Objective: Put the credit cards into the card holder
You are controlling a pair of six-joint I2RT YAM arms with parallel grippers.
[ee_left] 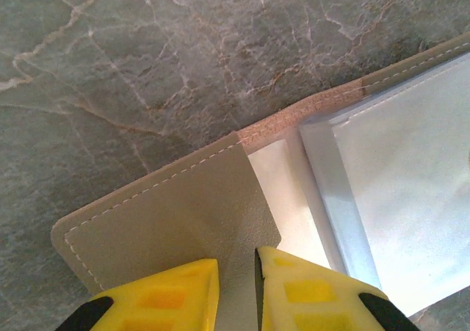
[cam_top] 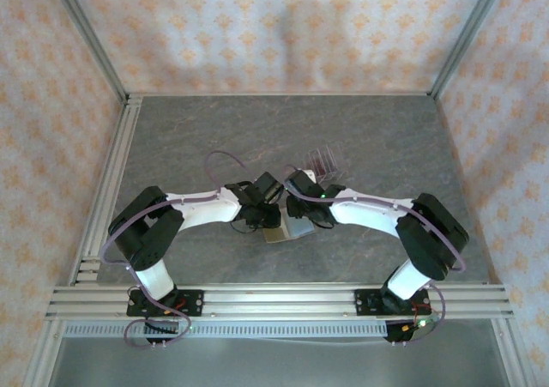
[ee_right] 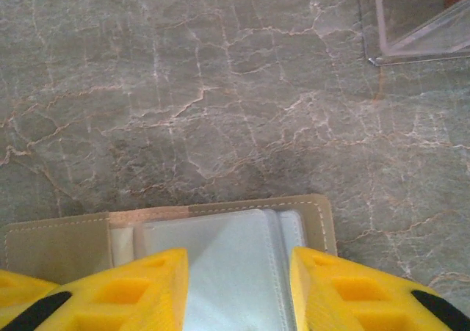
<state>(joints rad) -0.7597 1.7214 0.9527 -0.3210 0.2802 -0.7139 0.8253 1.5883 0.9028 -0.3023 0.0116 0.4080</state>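
Two grippers hung over the open card holder (cam_top: 287, 230) in our top view, credit cards (cam_top: 326, 155) beyond in a clear stand (cam_top: 310, 163). At the left wrist, we saw the left gripper (ee_left: 236, 265) part open over its olive cover. At the right wrist, the right gripper (ee_right: 239, 265) stood open, straddling its clear sleeves.

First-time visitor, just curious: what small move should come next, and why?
Probably the right end effector lifts toward the clear plastic stand for a dark red card: it's empty, while the left end effector stays low over the open olive-tan folding card holder.
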